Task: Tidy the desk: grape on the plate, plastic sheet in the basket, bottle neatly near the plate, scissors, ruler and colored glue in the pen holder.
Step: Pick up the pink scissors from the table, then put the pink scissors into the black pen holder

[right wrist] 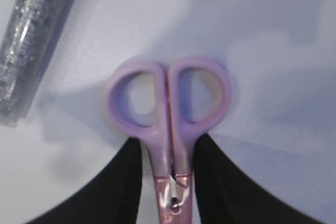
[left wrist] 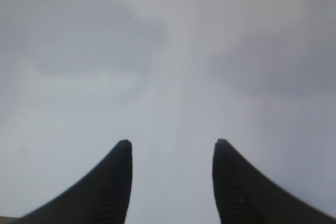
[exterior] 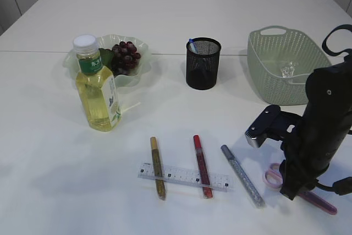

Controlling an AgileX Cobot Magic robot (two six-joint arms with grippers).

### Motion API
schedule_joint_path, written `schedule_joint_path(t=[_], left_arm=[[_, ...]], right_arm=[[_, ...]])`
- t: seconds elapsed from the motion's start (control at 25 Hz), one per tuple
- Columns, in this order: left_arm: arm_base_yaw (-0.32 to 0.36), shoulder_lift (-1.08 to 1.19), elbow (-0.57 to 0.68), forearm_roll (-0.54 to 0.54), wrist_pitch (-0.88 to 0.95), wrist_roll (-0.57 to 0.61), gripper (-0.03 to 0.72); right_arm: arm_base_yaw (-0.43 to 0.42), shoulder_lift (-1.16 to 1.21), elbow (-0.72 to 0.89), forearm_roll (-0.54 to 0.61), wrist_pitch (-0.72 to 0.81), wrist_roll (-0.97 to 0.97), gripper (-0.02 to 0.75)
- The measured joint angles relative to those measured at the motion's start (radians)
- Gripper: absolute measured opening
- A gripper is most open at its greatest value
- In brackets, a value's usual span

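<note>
At the front right of the table (exterior: 49, 191), right gripper (right wrist: 169, 169) lowered onto the scissors (right wrist: 168, 114), its 2 fingers (right wrist: 123, 182) pressed against either side of the neck just below the purple handle loops, clamped on them. Scissors lying flat on the table, partly hidden under the arm in the exterior view. Just left of them, a silver glue stick (exterior: 242, 175), then a red glue stick (exterior: 202, 166) and a gold glue stick (exterior: 158, 168), the last 2 lying across a clear ruler (exterior: 184, 176). Farther back, a black mesh pen holder (exterior: 203, 63) with a blue pen (exterior: 192, 44) inside. To its right, a green basket (exterior: 264, 59) holding the crumpled plastic sheet (exterior: 287, 70). At the left, grapes (exterior: 126, 56) on a pale green plate (exterior: 140, 72), with the bottle (exterior: 97, 85) upright just in front of it. Left gripper (left wrist: 172, 150) part open, holding nothing, only blurred pale surface beyond.
</note>
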Motion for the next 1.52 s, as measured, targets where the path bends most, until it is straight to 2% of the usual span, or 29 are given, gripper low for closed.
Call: schedule_joint_path(t=[0.12,0.56,0.88,1.08,1.32,1.52], left_arm=[[0.0,0.0,0.0,0.0,0.0,0.0,0.362],[0.0,0.0,0.0,0.0,0.0,0.0,0.362],[0.0,0.0,0.0,0.0,0.0,0.0,0.362],[0.0,0.0,0.0,0.0,0.0,0.0,0.362],[0.0,0.0,0.0,0.0,0.004,0.0,0.362],[0.0,0.0,0.0,0.0,0.006,0.0,0.361]], right_arm=[[0.0,0.0,0.0,0.0,0.0,0.0,0.225],[0.0,-0.02,-0.006,0.034,0.0,0.003,0.223],[0.0,-0.069,-0.15,0.122,0.099,-0.024,0.221],[-0.026,-0.069,-0.269,0.306,0.189,-0.152,0.221],[-0.151,-0.069,-0.382,0.647,0.218,-0.355,0.221],[-0.231,-0.069,-0.459,0.879,0.218,-0.521,0.221]])
